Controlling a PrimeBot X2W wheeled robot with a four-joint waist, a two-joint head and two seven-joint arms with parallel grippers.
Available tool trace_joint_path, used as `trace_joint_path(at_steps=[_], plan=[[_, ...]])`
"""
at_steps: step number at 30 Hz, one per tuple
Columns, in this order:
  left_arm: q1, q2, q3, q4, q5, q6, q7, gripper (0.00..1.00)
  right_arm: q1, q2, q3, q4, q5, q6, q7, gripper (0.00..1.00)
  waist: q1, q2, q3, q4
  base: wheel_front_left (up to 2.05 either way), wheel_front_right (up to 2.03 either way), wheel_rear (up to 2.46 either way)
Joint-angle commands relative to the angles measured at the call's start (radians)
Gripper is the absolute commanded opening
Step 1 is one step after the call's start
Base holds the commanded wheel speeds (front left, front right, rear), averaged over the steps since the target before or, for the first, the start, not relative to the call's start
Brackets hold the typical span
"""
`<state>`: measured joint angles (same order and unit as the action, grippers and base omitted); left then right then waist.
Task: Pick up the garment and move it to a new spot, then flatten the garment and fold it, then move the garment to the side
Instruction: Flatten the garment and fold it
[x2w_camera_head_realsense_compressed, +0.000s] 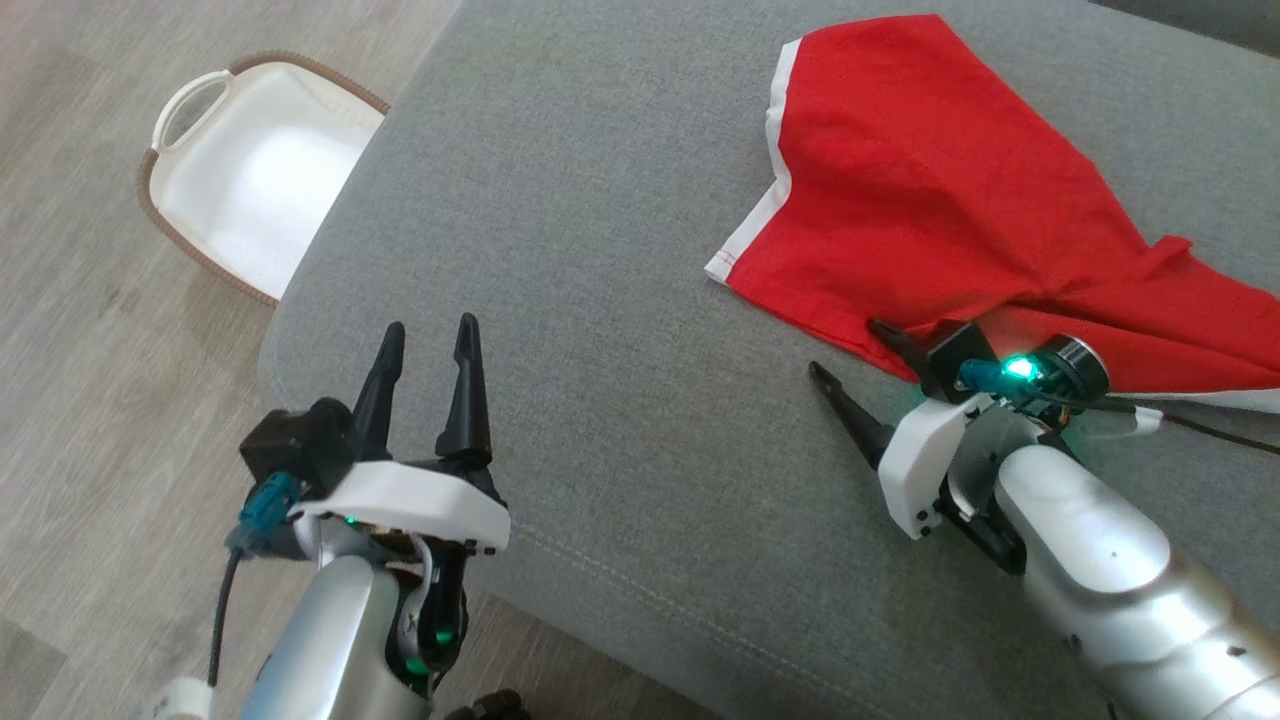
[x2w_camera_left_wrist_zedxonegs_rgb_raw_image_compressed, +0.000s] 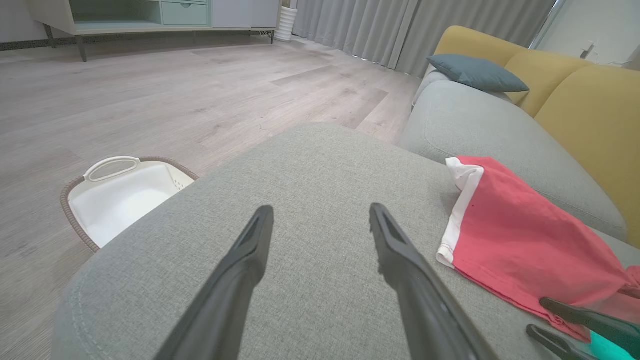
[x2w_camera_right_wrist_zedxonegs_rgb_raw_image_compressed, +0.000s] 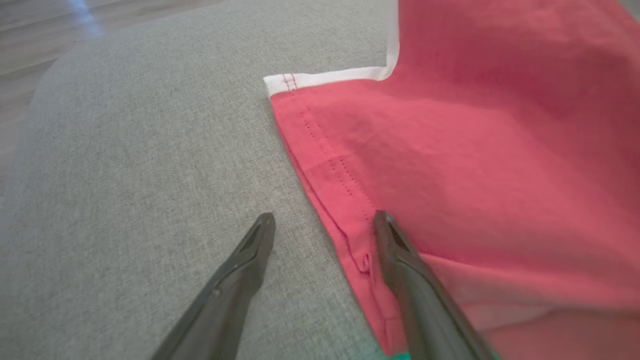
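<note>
One white basket with a brown rim (x2w_camera_head_realsense_compressed: 215, 170) sits on the wood floor (x2w_camera_head_realsense_compressed: 80, 400) at upper left, one red cloth garment with white edges (x2w_camera_head_realsense_compressed: 930, 190) lies on the grey sofa cushion (x2w_camera_head_realsense_compressed: 600, 250) at upper right, and the left gripper (x2w_camera_head_realsense_compressed: 430, 335) at lower left and the right gripper (x2w_camera_head_realsense_compressed: 847, 347) by the garment's near edge are both wide open, holding nothing.

No lettering, label, brand, number or sign can be read anywhere in these views
</note>
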<state>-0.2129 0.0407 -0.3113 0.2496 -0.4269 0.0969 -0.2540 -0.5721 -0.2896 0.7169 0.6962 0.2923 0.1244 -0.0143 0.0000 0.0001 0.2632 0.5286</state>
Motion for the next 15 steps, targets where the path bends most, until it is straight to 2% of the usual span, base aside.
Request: trace_joint_path(at_steps=[1, 3, 4, 5, 15], plan=[[-0.036, 0.010, 0.027, -0.040, -0.006, 0.006, -0.008, 1.00, -0.023, 0.005, 0.018, -0.007, 0.014, 0.006, -0.007, 1.00, 0.0000, -0.0001, 0.005, 0.002, 0.00, 0.00, 0.00], [-0.037, 0.010, 0.024, -0.043, -0.009, 0.009, -0.008, 1.00, -0.031, 0.004, 0.027, 0.012, 0.022, 0.006, -0.003, 1.00, 0.0000, -0.0001, 0.009, 0.002, 0.00, 0.00, 0.00], [-0.037, 0.010, 0.024, -0.043, -0.010, 0.011, -0.008, 1.00, -0.035, 0.004, 0.031, 0.021, 0.025, 0.006, -0.002, 0.70, 0.0000, -0.0001, 0.011, 0.001, 0.00, 0.00, 0.00], [-0.038, 0.010, 0.023, -0.044, -0.011, 0.012, -0.008, 1.00, -0.039, 0.003, 0.035, 0.030, 0.027, 0.006, -0.002, 0.00, 0.0000, -0.0001, 0.012, 0.000, 0.00, 0.00, 0.00], [-0.041, 0.010, 0.039, -0.030, 0.015, 0.007, -0.008, 1.00, -0.070, 0.021, 0.071, 0.064, 0.064, 0.006, -0.069, 0.00, 0.0000, -0.0001, -0.034, -0.060, 0.00, 0.00, 0.00]])
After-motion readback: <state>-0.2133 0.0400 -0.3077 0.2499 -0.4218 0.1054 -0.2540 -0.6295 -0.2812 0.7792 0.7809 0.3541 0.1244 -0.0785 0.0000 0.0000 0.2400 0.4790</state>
